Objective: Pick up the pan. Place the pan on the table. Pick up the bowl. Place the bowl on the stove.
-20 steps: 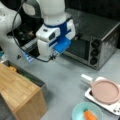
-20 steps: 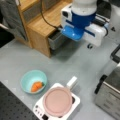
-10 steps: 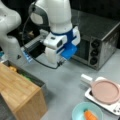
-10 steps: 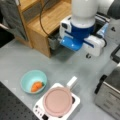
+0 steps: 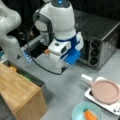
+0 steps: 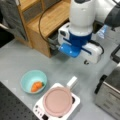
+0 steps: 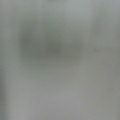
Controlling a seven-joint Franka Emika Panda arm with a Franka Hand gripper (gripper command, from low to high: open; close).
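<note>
A: Pink first: the pan (image 6: 57, 101) sits on the stove (image 6: 75, 105) in both front views, its white stub handle pointing away from the controls. Nothing has lifted it.

B: And the bowl (image 6: 33, 80)?

A: Teal, on the grey worktop (image 6: 20, 60) just beside the stove, towards a front view's left, with the carrot (image 6: 36, 86) inside. In a front view the bowl (image 5: 87, 112) lies at the bottom edge, touching nothing but the worktop (image 5: 67, 87).

B: Where is the gripper (image 5: 65, 68)?

A: High above the worktop, well apart from the stove, hanging between the wooden block (image 5: 21, 95) and the toaster oven (image 5: 100, 42). Whether the fingers are apart or together, I cannot tell; the wrist body hides them. They hold nothing that shows.

B: Any change from a second ago?

A: The arm has shifted. In a front view the gripper (image 6: 86, 61) has come closer to the stove and stands lower in the picture. Pan, bowl and stove have not moved.

B: The wrist view?

A: Only blurred grey surface.
</note>
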